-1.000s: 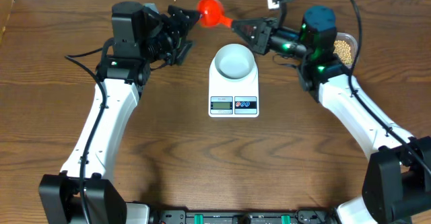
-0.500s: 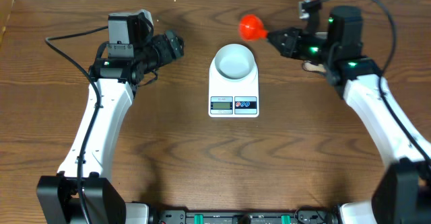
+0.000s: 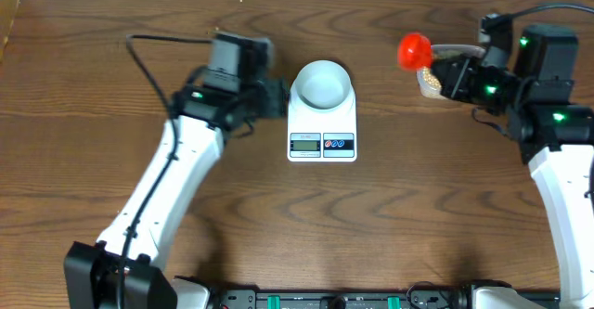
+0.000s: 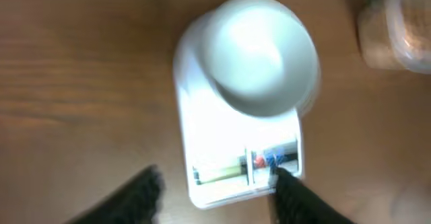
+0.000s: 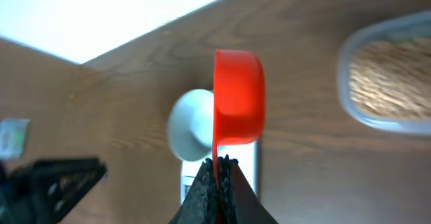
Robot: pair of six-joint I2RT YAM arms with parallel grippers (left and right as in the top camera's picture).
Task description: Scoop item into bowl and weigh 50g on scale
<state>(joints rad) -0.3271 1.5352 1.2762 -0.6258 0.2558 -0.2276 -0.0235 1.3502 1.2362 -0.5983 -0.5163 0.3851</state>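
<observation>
**Zero beans [image 5: 394, 72] in the bowl [image 3: 323, 83] so far**

The white bowl sits on top of the scale [image 3: 322, 128], and the bowl is empty. All the beans are in a clear plastic tub [image 5: 345, 69] on the right side of the surface [image 3: 278, 216], well apart from the scale.

The right hand [image 5: 217, 173] is squeezed tight on the thin handle of a red scoop [image 5: 237, 103]. The scoop hangs in the air beside the tub, not in it. No beans can be seen in the scoop.

The left hand [image 4: 217, 175] is half open and holds nothing. It floats just beside the left edge of the scale, with its fingers well above the blue and red buttons.

Things could go wrong from here. The beans are small and round, so if the scoop tips on the way from the tub to the bowl, they may roll away across the surface. If the scoop knocks the rim of the bowl, the bowl could slide or fall off the scale. If the left hand bumps or leans on the scale, the number would be wrong, or a button could get pressed. Too big a scoop could push the weight past 50g. The screen is too blurry to read.
</observation>
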